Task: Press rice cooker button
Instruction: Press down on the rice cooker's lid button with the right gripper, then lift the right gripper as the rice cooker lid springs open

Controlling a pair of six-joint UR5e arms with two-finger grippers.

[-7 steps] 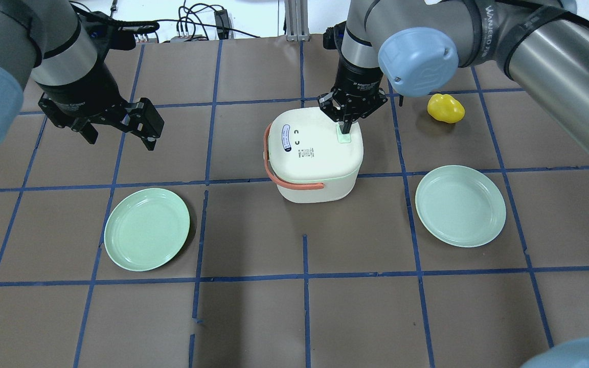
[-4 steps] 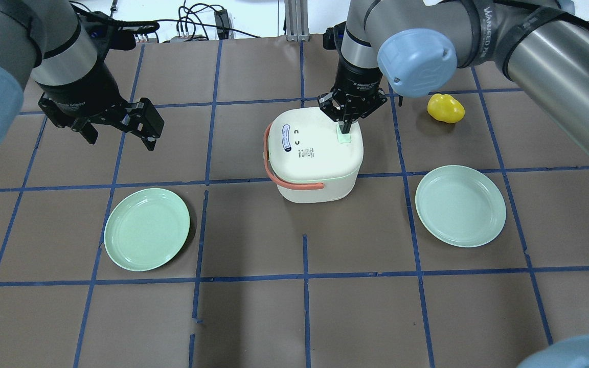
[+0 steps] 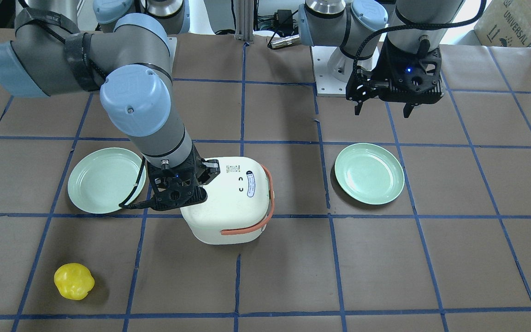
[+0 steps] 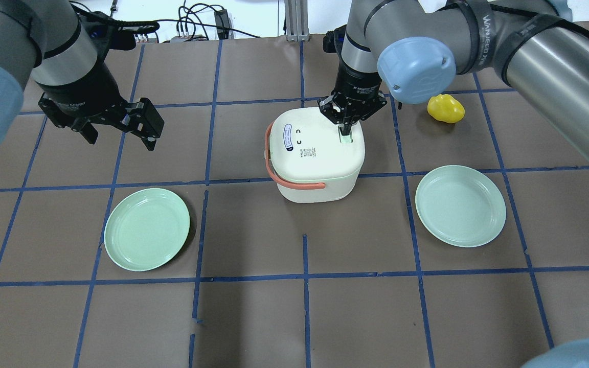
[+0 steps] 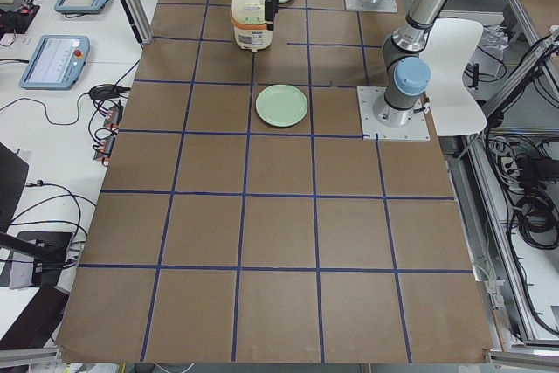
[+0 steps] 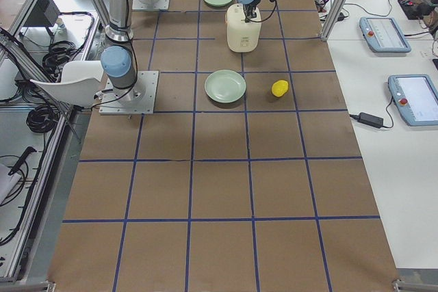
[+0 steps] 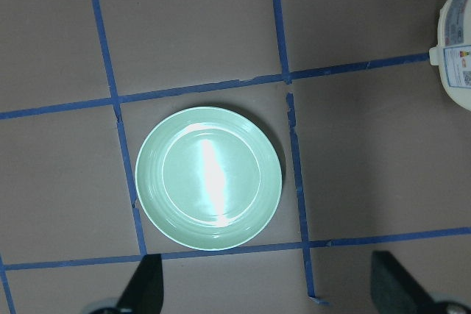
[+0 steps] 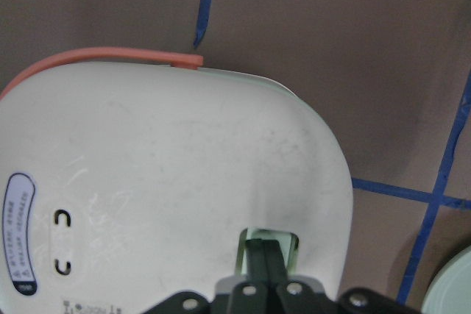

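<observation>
The white rice cooker (image 4: 315,158) stands mid-table with its lid down and its orange strap handle (image 4: 294,184) toward the left. It also shows in the front view (image 3: 228,198) and the right wrist view (image 8: 169,182). My right gripper (image 4: 344,131) is shut and points straight down. Its tips rest on the mint green button (image 8: 271,242) at the lid's right edge. My left gripper (image 4: 120,136) is open and empty, and hovers over the table well left of the cooker.
Two pale green plates lie on the table, one at the left (image 4: 146,229) and one at the right (image 4: 460,205). A yellow pepper-like object (image 4: 445,108) lies right of the right wrist. Blue tape lines cross the brown table.
The right wrist has barely moved, and the cooker stands in the same place. The left arm has not moved.
</observation>
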